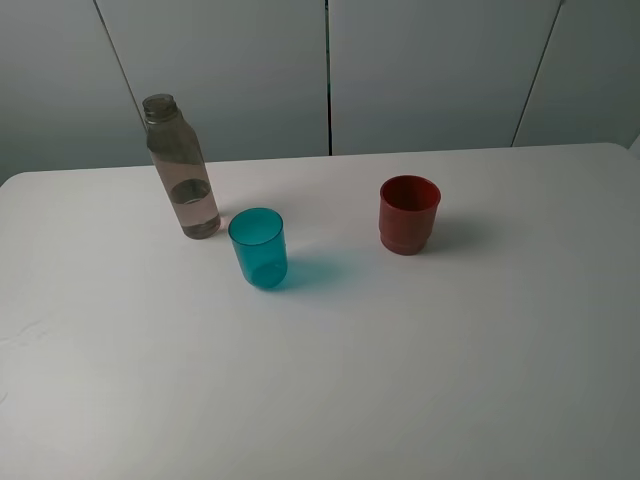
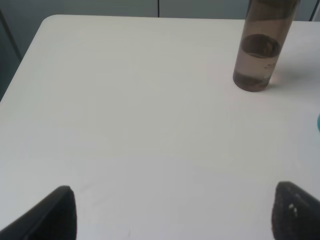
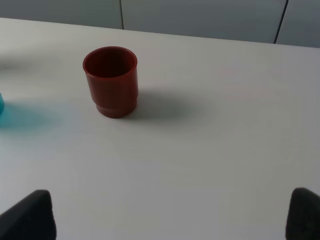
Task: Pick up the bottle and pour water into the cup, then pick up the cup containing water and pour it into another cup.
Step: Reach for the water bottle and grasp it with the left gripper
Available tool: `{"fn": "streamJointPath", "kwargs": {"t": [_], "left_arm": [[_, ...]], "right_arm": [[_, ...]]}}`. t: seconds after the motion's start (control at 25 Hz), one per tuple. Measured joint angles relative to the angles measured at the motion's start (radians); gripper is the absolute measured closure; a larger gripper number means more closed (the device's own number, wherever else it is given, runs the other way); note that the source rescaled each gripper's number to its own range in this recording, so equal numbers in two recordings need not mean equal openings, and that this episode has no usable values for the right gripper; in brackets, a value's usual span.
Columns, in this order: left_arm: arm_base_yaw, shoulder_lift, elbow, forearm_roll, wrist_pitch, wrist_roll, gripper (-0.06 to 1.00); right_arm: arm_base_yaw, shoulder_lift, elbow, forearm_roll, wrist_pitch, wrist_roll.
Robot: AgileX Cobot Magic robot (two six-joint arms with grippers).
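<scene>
The bottle stands upright at the back left of the white table, uncapped, with some water in its lower part. Just right of it and nearer the front is the teal cup, upright. The dark-red cup stands upright further right. Neither gripper shows in the exterior high view. In the left wrist view my left gripper is open over bare table, well short of the bottle. My right gripper is open too, with the red cup some way ahead of it.
Grey wall panels rise behind the table's far edge. The table's left corner and edge show in the left wrist view. A sliver of the teal cup sits at the border of the right wrist view.
</scene>
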Motion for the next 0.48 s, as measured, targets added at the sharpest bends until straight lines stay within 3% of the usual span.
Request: {"fn": "streamJointPath", "kwargs": {"t": [0.48], "left_arm": [[0.0,0.0,0.0,0.0,0.0,0.0,-0.05]], "right_arm": [[0.0,0.0,0.0,0.0,0.0,0.0]]}}
